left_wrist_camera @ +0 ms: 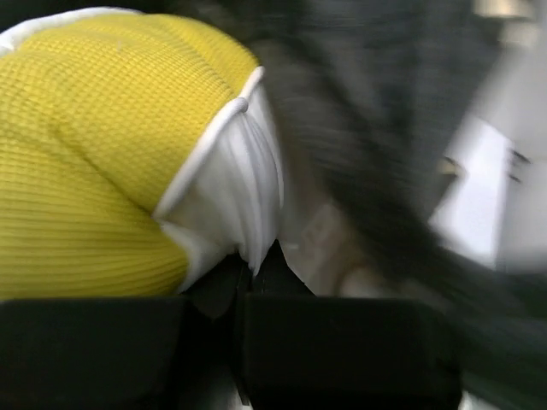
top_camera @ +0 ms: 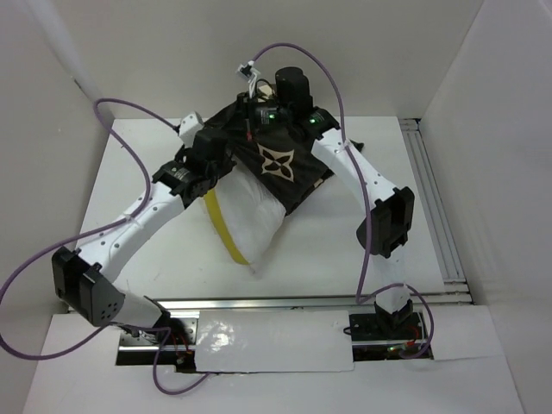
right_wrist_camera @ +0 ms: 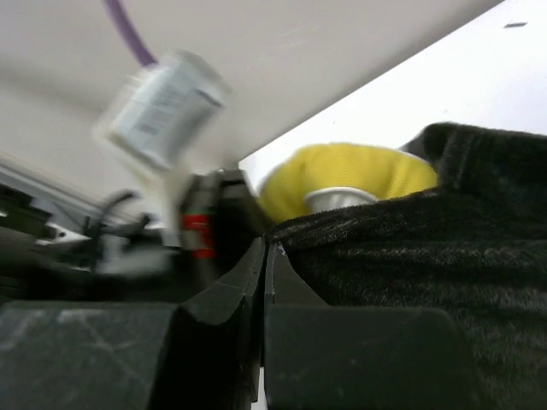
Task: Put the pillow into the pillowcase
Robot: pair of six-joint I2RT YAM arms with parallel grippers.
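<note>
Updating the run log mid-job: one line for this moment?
pillow partly inside pillowcase | left gripper shut on pillow | right gripper shut on pillowcase | near end exposed

Far end of the puffy white pillow with yellow trim (top_camera: 254,226) hidden inside the dark plush flower-printed pillowcase (top_camera: 280,164), left gripper (left_wrist_camera: 255,260) and right gripper (right_wrist_camera: 266,249) tips unseen at the pillowcase mouth from above, pillowcase motion-smeared in left wrist view, white printed label (right_wrist_camera: 162,107) left of pillowcase blurred unreadable

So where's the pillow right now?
Top view, centre of the table: the pillow has its far end inside the pillowcase, its near end sticking out.
</note>
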